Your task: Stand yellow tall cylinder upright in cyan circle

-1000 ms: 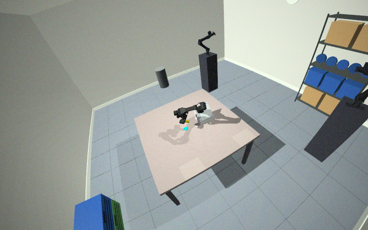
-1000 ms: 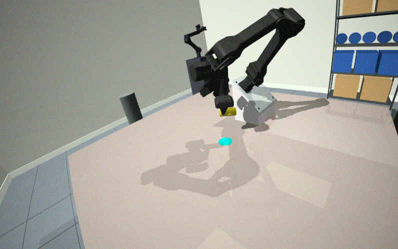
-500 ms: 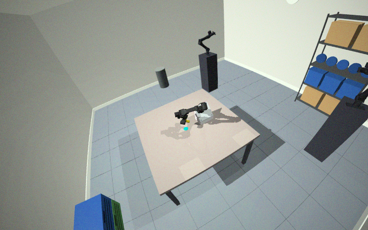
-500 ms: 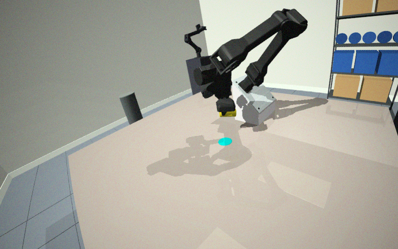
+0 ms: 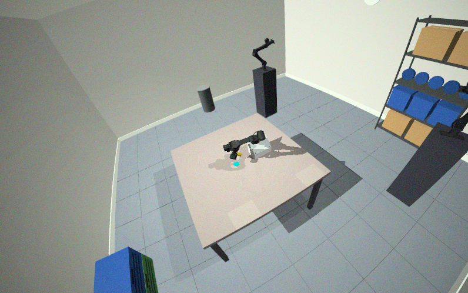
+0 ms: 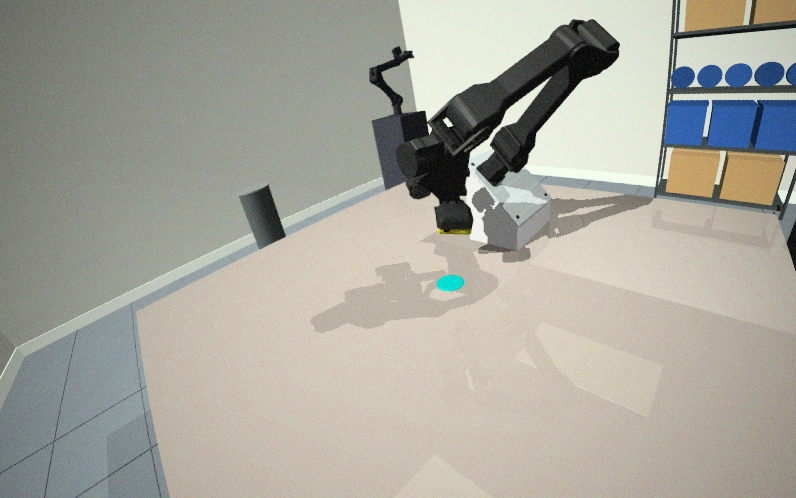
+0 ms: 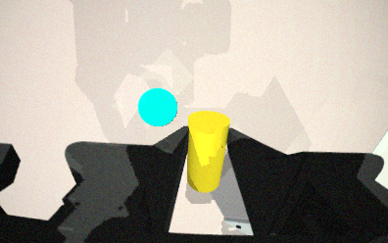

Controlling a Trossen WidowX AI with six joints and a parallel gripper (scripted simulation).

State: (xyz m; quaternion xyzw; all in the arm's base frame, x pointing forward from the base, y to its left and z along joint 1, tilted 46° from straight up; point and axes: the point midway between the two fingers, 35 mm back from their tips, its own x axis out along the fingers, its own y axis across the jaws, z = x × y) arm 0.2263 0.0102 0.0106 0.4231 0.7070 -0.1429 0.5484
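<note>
The yellow tall cylinder [image 5: 238,154] [image 6: 454,231] [image 7: 206,157] is held between the two black fingers, above the table. My gripper [image 7: 208,131] is shut on it. In the wrist view one round end faces up the picture, beyond the fingertips. In the exterior view only a low, roughly level yellow strip shows under the hand; the rest is hidden, and its exact tilt is hard to tell. The cyan circle [image 5: 236,163] [image 6: 450,283] [image 7: 158,107] lies flat on the table, uncovered. It is in front of the held cylinder in the exterior view and up-left of it in the wrist view.
The arm's pale base block [image 5: 260,150] [image 6: 506,220] stands close beside the hand and cylinder, to the right in the exterior view. The table [image 5: 213,193] [image 6: 293,399] carries the arm's shadows. A grey bin [image 5: 206,99] [image 6: 262,216] and a shelf rack stand beyond the table.
</note>
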